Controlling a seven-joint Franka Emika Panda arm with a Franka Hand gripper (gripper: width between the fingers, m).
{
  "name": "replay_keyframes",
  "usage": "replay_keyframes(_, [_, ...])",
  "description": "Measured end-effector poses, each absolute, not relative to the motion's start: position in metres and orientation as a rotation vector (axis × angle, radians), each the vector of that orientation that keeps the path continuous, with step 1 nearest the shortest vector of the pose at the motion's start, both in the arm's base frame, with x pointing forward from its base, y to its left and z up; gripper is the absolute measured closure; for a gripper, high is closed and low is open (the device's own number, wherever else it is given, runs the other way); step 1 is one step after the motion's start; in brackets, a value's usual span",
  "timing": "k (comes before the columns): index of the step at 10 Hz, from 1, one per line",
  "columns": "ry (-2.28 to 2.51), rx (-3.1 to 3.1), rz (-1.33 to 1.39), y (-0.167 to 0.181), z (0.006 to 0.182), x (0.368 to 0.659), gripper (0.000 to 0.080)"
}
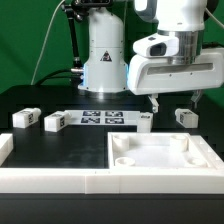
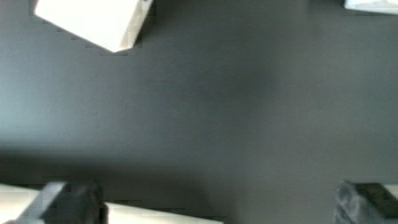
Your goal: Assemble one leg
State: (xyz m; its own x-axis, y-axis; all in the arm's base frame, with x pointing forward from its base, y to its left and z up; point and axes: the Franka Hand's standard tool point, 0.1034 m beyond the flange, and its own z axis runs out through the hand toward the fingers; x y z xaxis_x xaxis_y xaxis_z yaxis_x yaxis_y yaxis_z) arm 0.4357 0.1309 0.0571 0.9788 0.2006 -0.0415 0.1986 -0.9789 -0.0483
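Claw [image 1: 175, 103] spread apart and empty, hanging low over the row of white blocks.

The leg [image 1: 185, 117] lies just behind the panel [image 1: 160, 156], which fills the tabletop's [image 1: 70, 145] near corner on the exterior view's right; a second leg [image 1: 143, 120] sits just beside it. The claw hangs between the two, so a straight drop could close on bare tabletop, or a finger [image 2: 63, 200] could clip a block and skid it. The legs are stubby, square-edged, smooth hard plastic with printed tags, likely to twist out of an off-centre pinch. The panel is white plastic with a raised rim and corner holes; the tabletop is dull black. The wrist view shows two white blocks [image 2: 98, 20], possibly these legs.
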Motion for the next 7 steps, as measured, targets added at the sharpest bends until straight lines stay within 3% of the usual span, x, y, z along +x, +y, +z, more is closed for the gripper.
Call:
replay_keyframes(3, [-0.250,-3.064,0.090,0.160,0.048,0.403,0.0151])
replay_keyframes(7, [-0.297,-3.047,0.120,0.194,0.052,0.391,0.0151])
